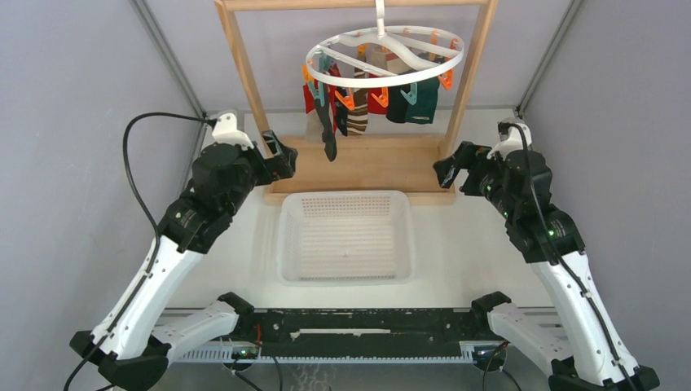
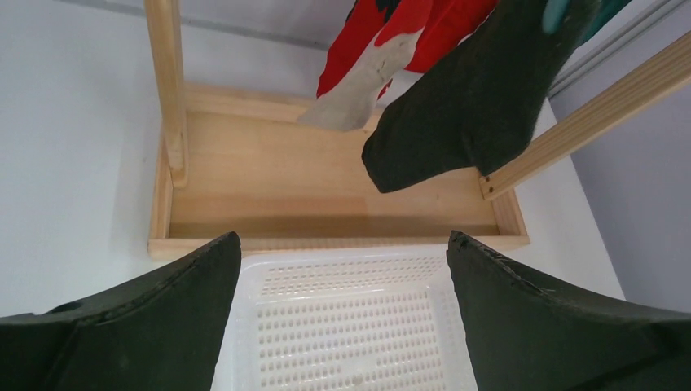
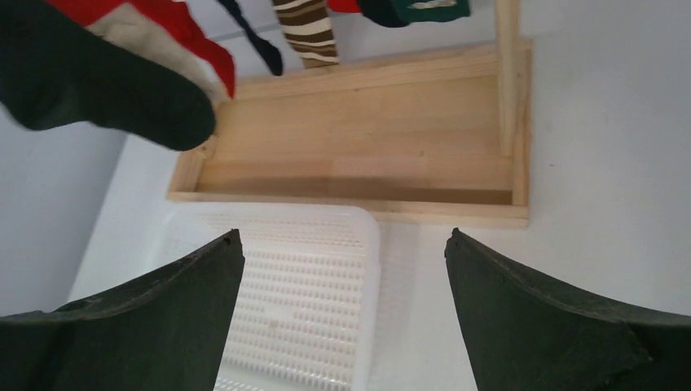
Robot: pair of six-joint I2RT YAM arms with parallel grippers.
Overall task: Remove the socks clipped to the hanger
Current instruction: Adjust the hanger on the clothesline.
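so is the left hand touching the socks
Apart. The left wrist view shows the open left hand empty, with clear space between it and the socks hanging ahead and higher up.

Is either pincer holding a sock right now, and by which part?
Nothing is held. The left pincer and right pincer both stand open and empty; the small fabric socks hang clipped to the round white plastic hanger.
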